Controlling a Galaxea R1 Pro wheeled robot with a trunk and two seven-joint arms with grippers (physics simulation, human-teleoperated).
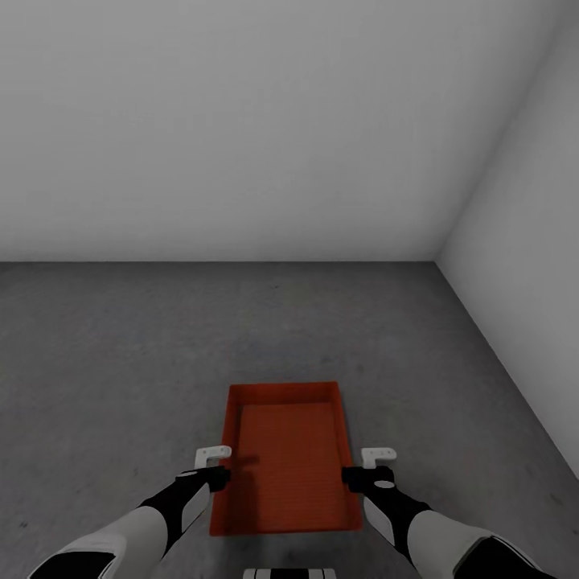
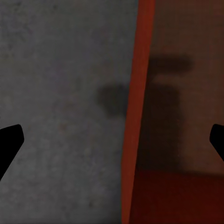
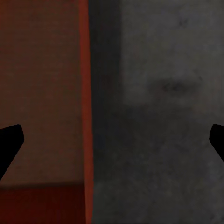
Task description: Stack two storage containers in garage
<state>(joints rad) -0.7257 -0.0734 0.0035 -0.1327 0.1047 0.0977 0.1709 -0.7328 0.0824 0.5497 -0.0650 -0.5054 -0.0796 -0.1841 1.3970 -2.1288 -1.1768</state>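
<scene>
An orange-red storage container (image 1: pixel 285 466) lies open side up on the dark grey concrete floor (image 1: pixel 121 362) of the garage, straight ahead of me. I cannot tell whether a second container is nested in it. My left gripper (image 1: pixel 215 463) hangs open over its left wall, and the left wrist view has that rim (image 2: pixel 135 116) running between the spread fingertips of the gripper (image 2: pixel 112 140). My right gripper (image 1: pixel 372 465) hangs open over the right wall, whose rim (image 3: pixel 85 116) passes between the fingertips of the gripper (image 3: pixel 112 140). Neither gripper holds anything.
Plain white walls close the room ahead (image 1: pixel 241 121) and to the right (image 1: pixel 531 281), meeting in a corner at the far right. Bare concrete (image 2: pixel 56 70) spreads on both sides of the container and beyond it.
</scene>
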